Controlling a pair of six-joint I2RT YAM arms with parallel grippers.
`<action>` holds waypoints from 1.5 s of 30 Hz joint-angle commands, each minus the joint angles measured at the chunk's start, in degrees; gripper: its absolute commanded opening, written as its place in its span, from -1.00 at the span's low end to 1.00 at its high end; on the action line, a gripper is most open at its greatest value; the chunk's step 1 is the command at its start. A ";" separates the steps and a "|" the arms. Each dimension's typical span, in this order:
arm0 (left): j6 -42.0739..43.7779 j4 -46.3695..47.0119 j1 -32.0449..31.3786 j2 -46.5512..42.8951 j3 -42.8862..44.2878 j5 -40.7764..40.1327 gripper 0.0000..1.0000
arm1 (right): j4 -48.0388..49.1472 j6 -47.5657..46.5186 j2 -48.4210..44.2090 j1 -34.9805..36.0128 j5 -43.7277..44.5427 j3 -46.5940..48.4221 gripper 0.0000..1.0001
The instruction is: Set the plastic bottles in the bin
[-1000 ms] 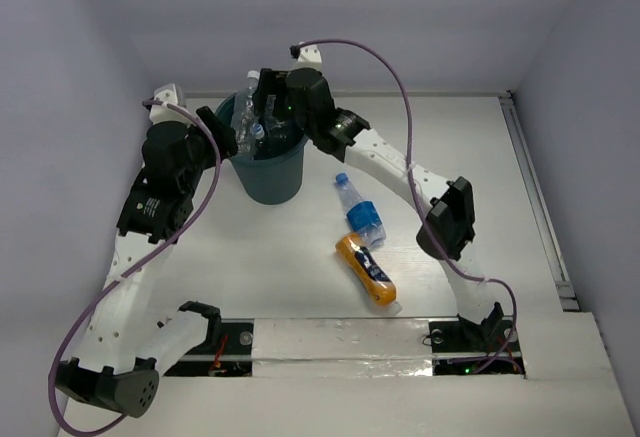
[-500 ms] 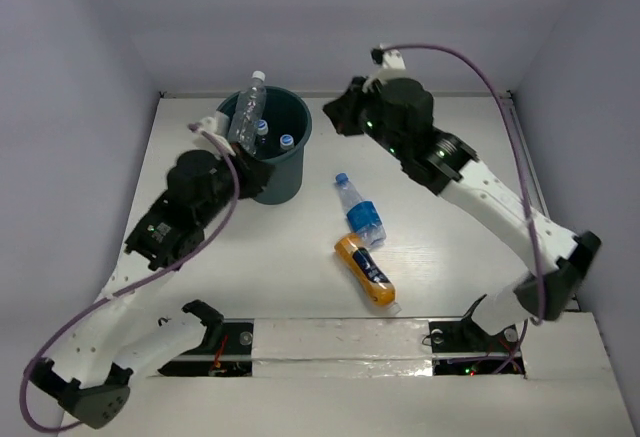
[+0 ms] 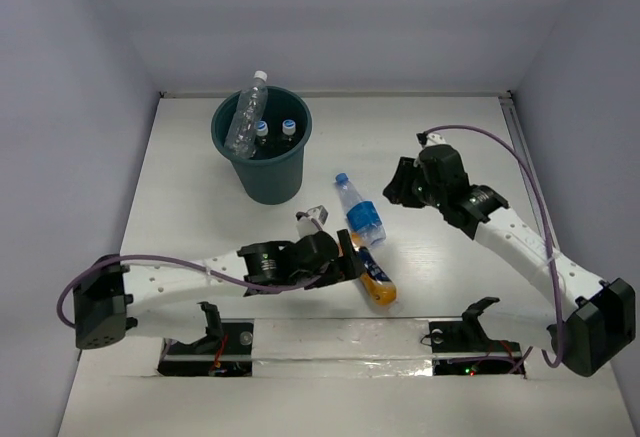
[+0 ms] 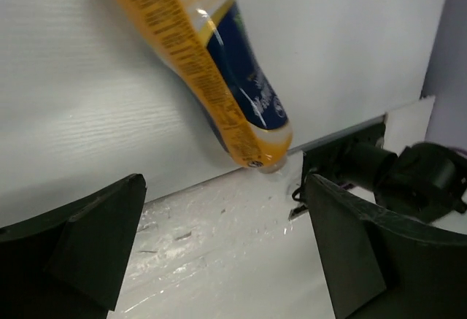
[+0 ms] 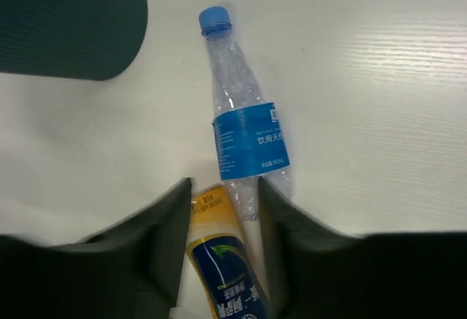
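Two bottles lay on the table (image 3: 200, 227) outside the bin (image 3: 262, 172). The blue-labelled bottle (image 5: 246, 140) carried white characters on its blue band, too small to read, and had a blue cap. The orange-yellow bottle (image 4: 208, 71) lay just near of it, with pale script on a dark blue panel and small print along its orange side, none of it legible. Inside the dark teal bin a clear bottle (image 3: 245, 115) leaned out over the far-left rim, beside two blue caps (image 3: 262, 128).

The tabletop was white with a faint wood grain and had a scuffed white strip along its near edge. Pale grey-lilac walls (image 3: 340, 27) closed in the left, far and right sides.

Half a second earlier the left gripper (image 4: 225, 187) was beside the bin. It now lay low by the near edge, with its jaws spread wide and empty toward the orange-yellow bottle. The right gripper (image 5: 224, 187) had come down from the far side. It hovered just right of the blue-labelled bottle, fingers narrowly parted and holding nothing. Both loose bottles and the bin had not shifted.
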 commanded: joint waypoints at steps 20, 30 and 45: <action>-7.01 16.48 5.57 23.14 1.28 -0.64 0.64 | -4.92 -11.69 36.95 -2.42 -14.98 24.48 0.85; -6.30 14.99 5.66 13.23 -7.76 -2.22 -0.25 | -10.46 -14.85 50.32 -2.42 -15.68 34.33 0.83; 7.81 -14.63 8.99 -16.59 14.40 -16.98 -0.38 | -3.18 -10.46 39.18 -2.42 -17.01 27.40 -0.61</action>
